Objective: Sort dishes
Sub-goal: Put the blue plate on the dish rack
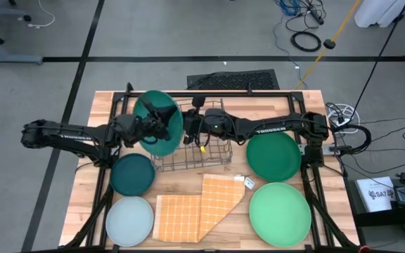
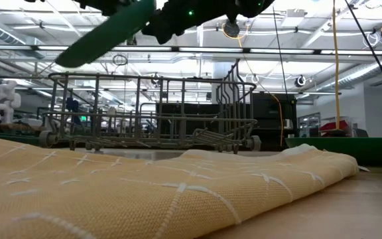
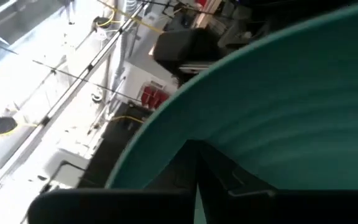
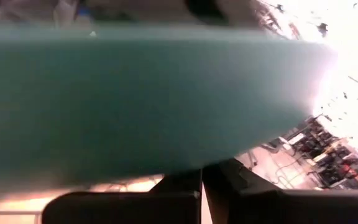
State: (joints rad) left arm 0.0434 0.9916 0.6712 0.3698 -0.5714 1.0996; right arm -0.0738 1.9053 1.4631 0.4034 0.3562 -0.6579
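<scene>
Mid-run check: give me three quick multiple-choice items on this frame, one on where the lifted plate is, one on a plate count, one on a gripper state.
1. Where is the teal-blue plate?
A. Flat on the orange cloth
B. Held tilted in the air above the wire rack's left end
C. Stacked on the light green plate

2. How many plates lie flat on the table?
A. Two
B. Four
C. Six

3. What is the left gripper doing?
A. Shut on the teal-blue plate
B. Open over the cloth
C. Parked off the table

Key: 1 B, the low view shows it slanted above the wire rack. 2 B, the high view shows four lying flat. 3 A, its wrist view shows fingers clamping the rim.
</scene>
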